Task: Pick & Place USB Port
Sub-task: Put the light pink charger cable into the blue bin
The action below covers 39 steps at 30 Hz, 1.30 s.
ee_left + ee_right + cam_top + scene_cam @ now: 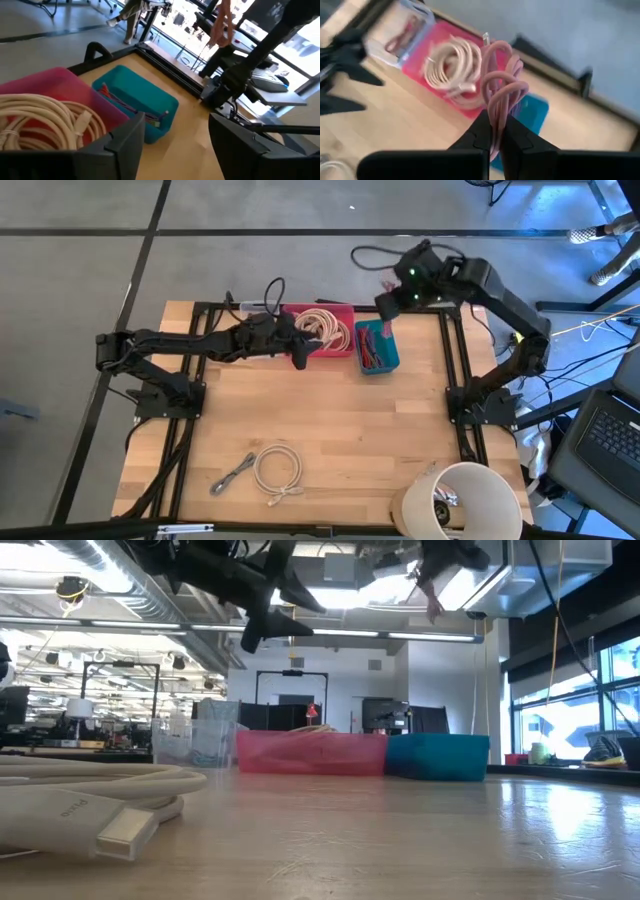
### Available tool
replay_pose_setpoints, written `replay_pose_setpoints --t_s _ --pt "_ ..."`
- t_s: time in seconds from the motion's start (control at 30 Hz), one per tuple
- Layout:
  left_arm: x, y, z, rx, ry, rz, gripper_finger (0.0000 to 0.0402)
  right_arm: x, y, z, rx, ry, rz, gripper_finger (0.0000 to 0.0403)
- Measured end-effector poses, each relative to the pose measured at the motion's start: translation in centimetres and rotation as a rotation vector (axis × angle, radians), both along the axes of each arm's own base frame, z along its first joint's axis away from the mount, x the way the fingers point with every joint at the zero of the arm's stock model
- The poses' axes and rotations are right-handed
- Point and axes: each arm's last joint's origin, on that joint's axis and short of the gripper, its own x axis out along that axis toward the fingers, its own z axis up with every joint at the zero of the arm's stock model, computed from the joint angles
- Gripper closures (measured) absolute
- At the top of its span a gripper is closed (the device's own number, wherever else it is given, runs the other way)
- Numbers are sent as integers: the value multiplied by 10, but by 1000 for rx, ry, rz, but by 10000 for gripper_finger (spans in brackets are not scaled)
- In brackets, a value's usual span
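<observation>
My right gripper [498,136] hovers above the far end of the teal bin [378,346] and is shut on a coiled pink cable [501,85]; the cable hangs as a small pink strand [433,602] in the low view. Thin red cables lie in the teal bin [134,95]. Beside it, the red bin [322,330] holds coiled white cables [35,117]. My left gripper [175,145] is open and empty, raised by the near edge of the red bin [445,75]. Another white USB cable coil [278,470] lies flat near the table's near edge, its plug [125,830] close to the low camera. My right gripper pinches the pink cable coil between its two fingers [481,132], on several strands bunched together at one side of the loops [499,117]. The coil is lifted clear above the bins, and its loops [506,65] spread beyond the fingertips.
A clear container [195,745] stands left of the red bin. A small grey bundled cable [232,475] lies beside the white coil. A white cylinder [465,500] sits at the table's near right corner. Black frame rails [452,360] run along the sides. Bare wood [340,420] fills the middle.
</observation>
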Motion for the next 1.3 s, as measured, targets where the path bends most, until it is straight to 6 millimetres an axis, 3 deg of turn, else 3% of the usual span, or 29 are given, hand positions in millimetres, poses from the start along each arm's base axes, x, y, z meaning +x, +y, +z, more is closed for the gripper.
replay_pose_setpoints --t_s 0.23,0.57,0.83,1.07,1.3 --pt "1 -1 0 -33 -14 -42 195 0 -33 -35 192 72 -83 388" --pt "1 -3 0 -49 -16 -93 209 39 -47 -103 305 274 -45 388" --pt "1 -4 -1 -67 -2 -140 212 56 -58 -153 379 356 2 388" --pt "0 -5 -4 -89 20 -158 212 51 -70 -193 417 374 -31 388" --pt "0 -6 -5 -115 29 -176 212 40 -79 -216 438 371 -87 388"
